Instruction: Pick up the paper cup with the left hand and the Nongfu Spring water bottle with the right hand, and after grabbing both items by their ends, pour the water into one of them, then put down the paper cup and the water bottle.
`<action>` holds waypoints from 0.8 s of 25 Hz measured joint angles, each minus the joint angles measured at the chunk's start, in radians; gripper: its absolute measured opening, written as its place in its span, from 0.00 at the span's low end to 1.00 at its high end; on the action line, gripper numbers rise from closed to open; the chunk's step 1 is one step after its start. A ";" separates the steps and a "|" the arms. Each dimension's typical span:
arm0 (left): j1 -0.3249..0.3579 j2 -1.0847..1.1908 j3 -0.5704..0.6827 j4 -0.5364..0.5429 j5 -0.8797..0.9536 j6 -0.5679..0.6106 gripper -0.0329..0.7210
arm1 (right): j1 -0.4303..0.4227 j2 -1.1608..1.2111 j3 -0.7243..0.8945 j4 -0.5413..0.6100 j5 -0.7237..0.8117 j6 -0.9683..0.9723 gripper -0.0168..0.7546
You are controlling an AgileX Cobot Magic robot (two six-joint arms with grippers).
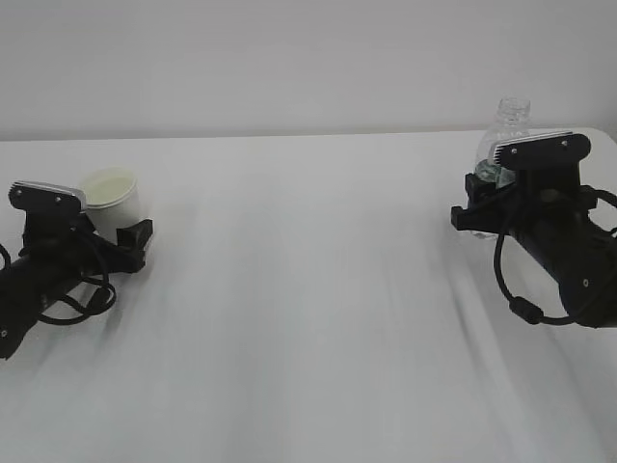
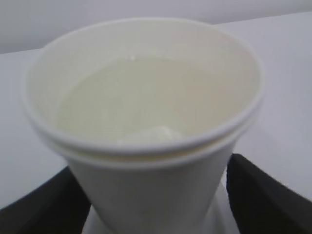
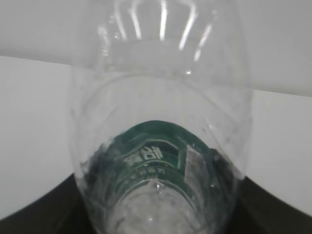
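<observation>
Nearest the lens in the left wrist view: the paper cup [image 2: 146, 161], upright, filling most of the picture, standing between the two dark fingers [image 2: 265, 195] of the left pincer [image 2: 151, 214]. Water [image 2: 131, 102] sits in it, pale yellowish against the inside wall. A sliver of white shows between the cup's wall and the finger on the picture's right; on the other side the finger lies close against it, and contact cannot be judged. Jaws stand wide apart, spread around the cup rather than pinching it. Fingertips cut off at the picture's bottom edge.

Exterior view: left pincer [image 1: 120, 236] low on the white table [image 1: 308, 318], cup [image 1: 111, 198] standing just ahead of the wrist body, its base hidden behind the black finger.

Right wrist view: the Nongfu Spring water bottle [image 3: 161, 146] fills the picture, clear ribbed plastic, green label band [image 3: 151, 156] low and close to the pincer. Dark fingers [image 3: 273, 209] flank it at both lower corners, pressed up to its sides; the right pincer [image 3: 161, 219] is clamped about the bottle's lower body. The exact contact spots are cut off below.

Exterior view: bottle [image 1: 503, 135] upright within the right pincer [image 1: 482, 198], open neck rising clear above it; lower half hidden behind the gripper body. Whether any water is left inside is hard to make out.
</observation>
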 joint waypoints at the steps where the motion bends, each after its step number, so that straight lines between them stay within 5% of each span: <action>1: 0.000 -0.009 0.012 0.000 0.003 0.000 0.87 | 0.000 0.000 0.000 0.000 0.000 0.000 0.60; 20: 0.000 -0.170 0.219 0.033 0.003 0.000 0.86 | 0.000 0.000 0.000 0.000 0.000 0.000 0.60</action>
